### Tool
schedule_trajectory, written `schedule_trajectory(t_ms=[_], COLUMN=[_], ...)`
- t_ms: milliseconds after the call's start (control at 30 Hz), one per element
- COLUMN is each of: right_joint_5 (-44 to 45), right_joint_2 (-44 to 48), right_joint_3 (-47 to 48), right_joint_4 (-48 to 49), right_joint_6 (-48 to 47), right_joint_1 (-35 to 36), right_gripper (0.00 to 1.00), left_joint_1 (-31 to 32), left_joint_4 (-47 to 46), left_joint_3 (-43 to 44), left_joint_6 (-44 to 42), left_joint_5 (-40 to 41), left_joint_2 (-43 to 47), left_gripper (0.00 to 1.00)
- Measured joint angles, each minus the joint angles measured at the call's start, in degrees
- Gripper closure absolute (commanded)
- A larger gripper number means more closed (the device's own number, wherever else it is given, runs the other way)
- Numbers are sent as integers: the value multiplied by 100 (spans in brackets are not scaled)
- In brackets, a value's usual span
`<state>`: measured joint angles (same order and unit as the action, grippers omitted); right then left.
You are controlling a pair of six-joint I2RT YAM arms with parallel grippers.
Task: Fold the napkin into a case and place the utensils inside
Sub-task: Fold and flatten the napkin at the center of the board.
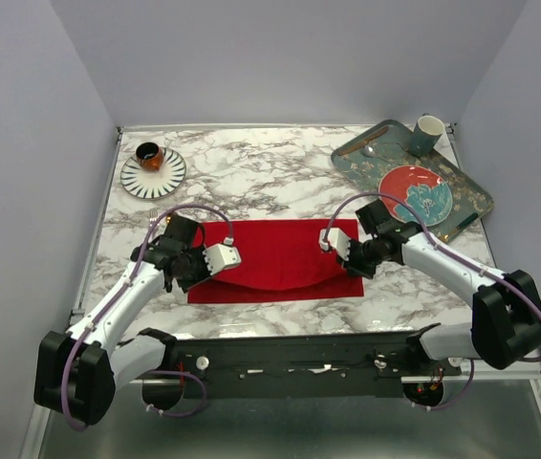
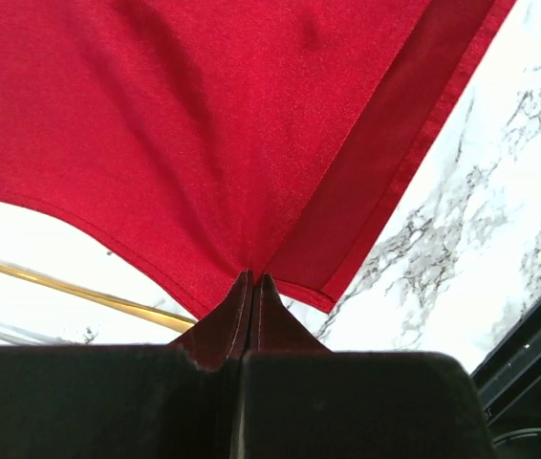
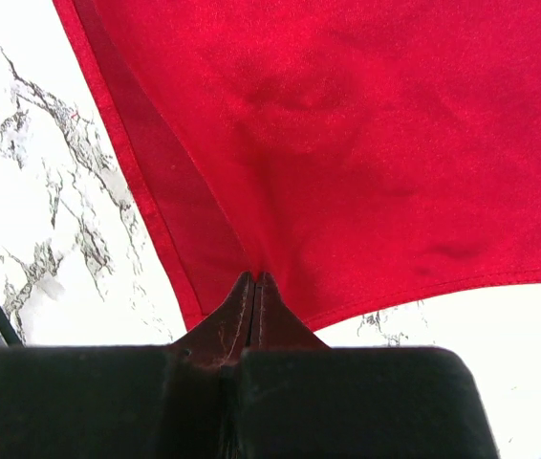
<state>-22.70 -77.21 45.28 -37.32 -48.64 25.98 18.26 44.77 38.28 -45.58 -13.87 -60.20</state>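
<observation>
1. Napkin (image 1: 275, 251) is mid-table on the marble table (image 1: 251, 172), spread wide left to right and doubled over. The upper layer's near edge sags in a curve between the two grippers, and a lower layer shows just nearer.
2. Left gripper (image 1: 227, 256) is at the napkin's left end. In the wrist view its jaws are pinched tight together on a bunched bit of the red cloth (image 2: 253, 282), which fans out taut from the tips.
3. Right gripper (image 1: 337, 247) is at the napkin's right end in the same state: tips clamped together on the cloth (image 3: 253, 280), hemmed edge running off to the left.
4. A slim gold utensil (image 2: 79, 290) lies on the marble just past the drooping cloth edge. I can't tell which end it is.
5. Far right: green tray (image 1: 471, 191) with a red patterned plate (image 1: 414, 189) and a mug (image 1: 426, 134).
6. Far left: striped saucer (image 1: 167, 177) carrying a dark cup (image 1: 150, 155).
</observation>
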Motion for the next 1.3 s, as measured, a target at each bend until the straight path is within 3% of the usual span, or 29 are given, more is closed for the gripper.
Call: schedule_trajectory(t_ms=[533, 933, 1300], right_joint_5=[17, 57, 59], right_joint_2=[-352, -9, -7], right_joint_3=[-94, -87, -83], right_joint_4=[164, 50, 15], right_joint_6=[-2, 0, 0], right_joint_1=[0, 0, 0], right_gripper=[99, 99, 99], left_joint_1=[101, 111, 372], left_joint_4=[-160, 212, 483], left_joint_3=[-444, 166, -57], left_joint_6=[140, 205, 378], left_joint_5=[37, 42, 26], left_joint_2=[-282, -46, 225], left_gripper=[100, 100, 100])
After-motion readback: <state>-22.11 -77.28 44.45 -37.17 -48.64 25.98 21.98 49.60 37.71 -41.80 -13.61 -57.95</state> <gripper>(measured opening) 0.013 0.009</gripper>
